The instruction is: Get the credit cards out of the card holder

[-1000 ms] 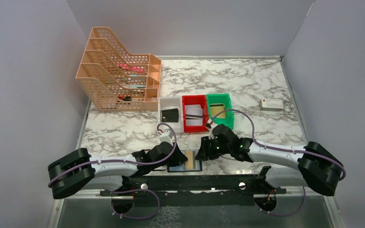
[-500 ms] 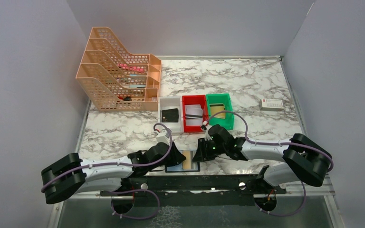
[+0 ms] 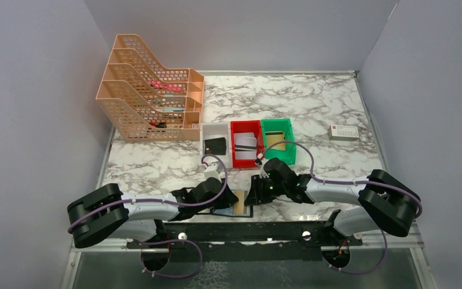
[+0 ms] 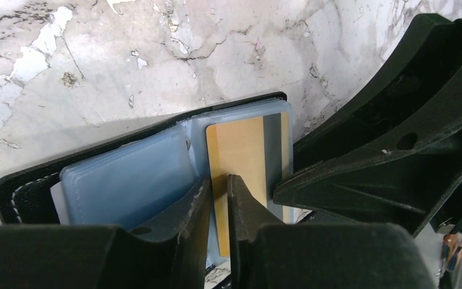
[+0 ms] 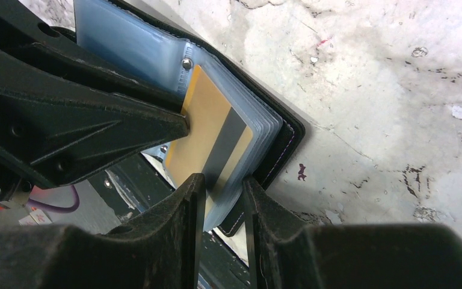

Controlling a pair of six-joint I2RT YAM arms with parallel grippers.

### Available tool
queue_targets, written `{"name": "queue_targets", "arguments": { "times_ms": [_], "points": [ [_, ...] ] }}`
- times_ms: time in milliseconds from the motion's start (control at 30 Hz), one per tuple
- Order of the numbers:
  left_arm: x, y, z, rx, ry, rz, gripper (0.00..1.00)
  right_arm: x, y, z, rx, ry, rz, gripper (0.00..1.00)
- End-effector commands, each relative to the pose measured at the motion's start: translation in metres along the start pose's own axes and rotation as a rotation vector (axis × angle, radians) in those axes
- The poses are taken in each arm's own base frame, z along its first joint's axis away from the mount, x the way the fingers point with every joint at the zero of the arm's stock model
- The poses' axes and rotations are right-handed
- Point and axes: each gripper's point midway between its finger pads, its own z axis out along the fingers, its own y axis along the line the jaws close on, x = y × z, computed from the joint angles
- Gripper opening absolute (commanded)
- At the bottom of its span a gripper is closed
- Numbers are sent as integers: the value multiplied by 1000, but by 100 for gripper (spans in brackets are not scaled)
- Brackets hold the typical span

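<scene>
Both narrow: left end effector [image 4: 219, 180] advanced, closing on credit card [image 4: 237, 144]; right end effector [image 5: 222, 180] clamps card holder [image 5: 138, 45].

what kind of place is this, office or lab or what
Most likely a robot test cell dressed as a desk, not a real office: plain grey walls box in a marble-patterned table, a peach file rack and small white, red and green bins stand on it.
</scene>
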Motion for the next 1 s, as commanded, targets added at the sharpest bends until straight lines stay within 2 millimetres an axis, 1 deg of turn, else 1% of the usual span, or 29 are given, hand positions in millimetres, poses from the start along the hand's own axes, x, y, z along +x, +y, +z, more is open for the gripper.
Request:
{"name": "queue_targets", "arguments": {
  "times_ms": [0, 300, 400, 733, 967],
  "points": [
    [12, 6, 0, -11, 50, 17, 16, 5, -14, 2, 58, 1, 9, 34],
    [6, 6, -6, 4, 14, 9, 0, 8, -17, 4, 66, 8, 15, 30],
    [4, 5, -8, 7, 5, 7, 0, 7, -17, 4, 69, 9, 15, 28],
    [-1, 8, -14, 5, -24, 13, 0, 8, -20, 4, 80, 10, 17, 28],
    [-7, 23, -22, -60, -55, 24, 0, 7, -20, 4, 86, 9, 14, 28]
  ]
}}
